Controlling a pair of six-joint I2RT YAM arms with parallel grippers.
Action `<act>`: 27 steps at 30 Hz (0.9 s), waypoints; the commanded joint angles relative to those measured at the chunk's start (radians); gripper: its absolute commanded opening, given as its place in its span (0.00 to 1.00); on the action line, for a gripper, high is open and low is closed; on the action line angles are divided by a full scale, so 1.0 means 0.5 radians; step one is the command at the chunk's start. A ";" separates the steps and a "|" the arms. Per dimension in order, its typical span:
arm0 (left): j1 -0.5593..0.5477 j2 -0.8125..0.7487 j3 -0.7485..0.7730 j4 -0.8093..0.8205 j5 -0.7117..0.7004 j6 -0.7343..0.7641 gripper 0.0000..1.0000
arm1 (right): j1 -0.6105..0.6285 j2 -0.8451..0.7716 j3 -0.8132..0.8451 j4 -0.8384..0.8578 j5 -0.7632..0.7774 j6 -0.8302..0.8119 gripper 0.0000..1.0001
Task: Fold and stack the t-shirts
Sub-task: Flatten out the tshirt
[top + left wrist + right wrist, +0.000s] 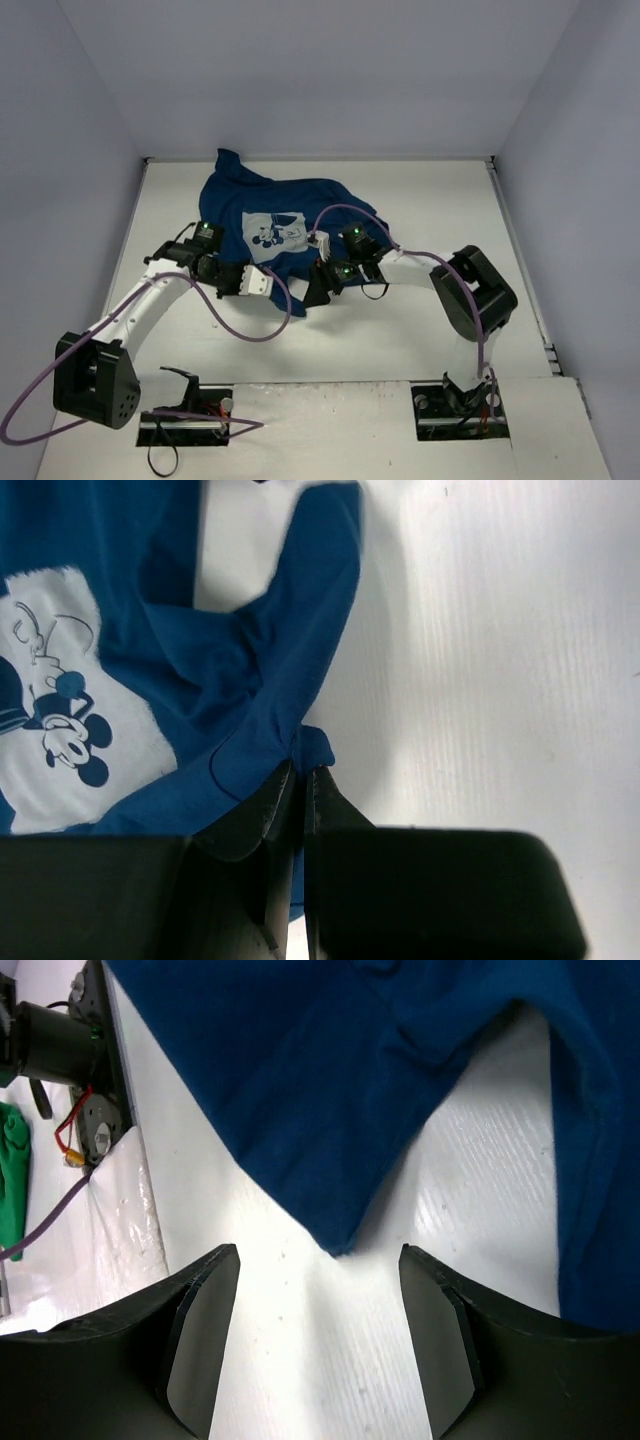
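Left gripper (300, 784) has its jaws pressed right together, and there's a fold of the t-shirt (250, 660) pinched between the black fingers (255, 815), blue cloth bunching up just above the tips. Over on the other side, the right gripper (318, 1255) stands with its jaws well apart and nothing between them. Only bare white table (330, 1360) shows in the gap, with a pointed corner of blue fabric just above it, not touching either finger. Off at that camera's left edge sit a dark arm base (60, 1040), a purple cable (50, 1215) and a scrap of something green (10, 1175), all well clear of the cloth. From above, the shirt lies rumpled mid-table between the two wrists, unfolded, its pale square mouse print (272, 232) facing up and one part stretching out toward the far left corner.
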 commanded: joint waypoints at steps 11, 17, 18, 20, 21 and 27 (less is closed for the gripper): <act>0.192 1.324 1.405 -0.333 0.534 -0.828 0.00 | -0.227 -0.757 0.108 -0.013 0.327 -0.577 0.55; 0.350 1.838 2.022 -0.277 0.535 -1.297 0.00 | -0.239 -0.756 0.109 -0.026 0.317 -0.593 0.49; 0.373 1.920 2.116 -0.277 0.535 -1.374 0.00 | -0.232 -0.748 0.113 -0.025 0.316 -0.603 0.49; 0.419 2.012 2.206 -0.277 0.541 -1.462 0.00 | -0.213 -0.728 0.130 -0.025 0.336 -0.647 0.49; 0.437 2.042 2.225 -0.277 0.551 -1.481 0.00 | -0.202 -0.719 0.139 -0.025 0.353 -0.667 0.49; 0.553 2.057 2.213 -0.277 0.554 -1.465 0.28 | -0.166 -0.555 0.281 -0.025 0.352 -0.743 0.48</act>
